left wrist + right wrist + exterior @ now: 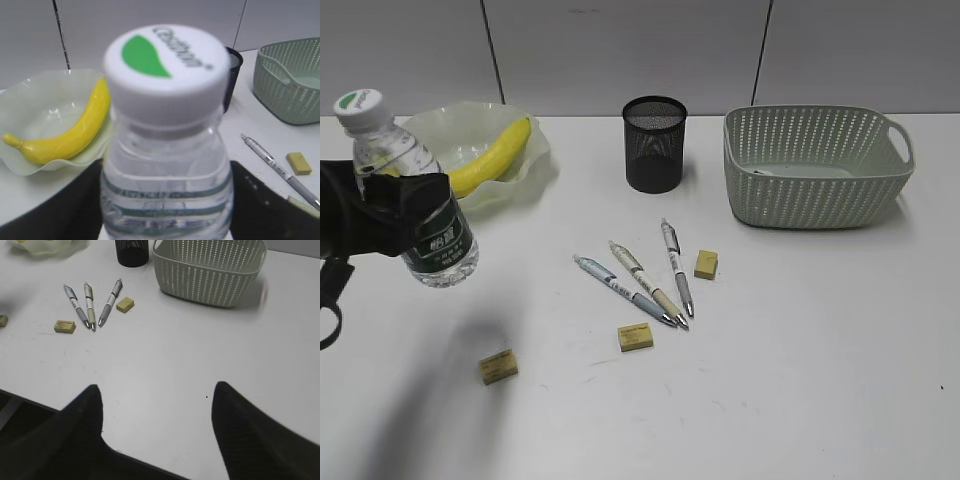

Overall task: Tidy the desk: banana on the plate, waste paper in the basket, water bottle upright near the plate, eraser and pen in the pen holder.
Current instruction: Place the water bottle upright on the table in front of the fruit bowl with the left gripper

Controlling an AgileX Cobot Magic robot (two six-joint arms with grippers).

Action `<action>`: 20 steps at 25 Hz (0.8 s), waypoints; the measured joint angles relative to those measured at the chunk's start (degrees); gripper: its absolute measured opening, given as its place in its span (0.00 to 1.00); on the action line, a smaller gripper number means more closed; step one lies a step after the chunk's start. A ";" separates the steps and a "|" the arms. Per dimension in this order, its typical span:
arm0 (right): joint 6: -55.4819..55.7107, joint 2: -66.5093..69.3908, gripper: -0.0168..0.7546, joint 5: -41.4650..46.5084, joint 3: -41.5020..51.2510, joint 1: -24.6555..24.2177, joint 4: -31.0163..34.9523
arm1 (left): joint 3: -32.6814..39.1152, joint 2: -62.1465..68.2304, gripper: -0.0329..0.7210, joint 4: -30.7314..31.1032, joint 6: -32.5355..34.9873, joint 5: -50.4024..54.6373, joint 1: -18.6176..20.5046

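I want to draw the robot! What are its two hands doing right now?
Left hand: closed around the water bottle, held up off the desk.
Right hand: open, holding nothing.

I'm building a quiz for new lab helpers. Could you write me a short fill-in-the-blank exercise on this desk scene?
1. The yellow banana lies in the translucent pale-green ruffled ____.
2. The left gripper holds the clear plastic water ____ off the white desk.
3. ____ pens lie side by side before the black wire-mesh pen holder.

Missing words: plate; bottle; three
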 joint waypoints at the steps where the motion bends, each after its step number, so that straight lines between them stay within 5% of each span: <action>1: 0.00 0.00 0.72 0.00 0.00 0.00 0.00 | 0.23 1.94 0.71 0.00 0.00 -2.31 0.32; 11: 0.00 0.00 0.72 0.00 0.00 0.00 0.00 | 0.07 26.75 0.71 -1.93 0.63 -28.64 0.90; 20: 0.00 0.00 0.72 0.00 0.00 0.00 0.00 | -4.99 35.45 0.71 -3.19 1.54 -32.12 1.40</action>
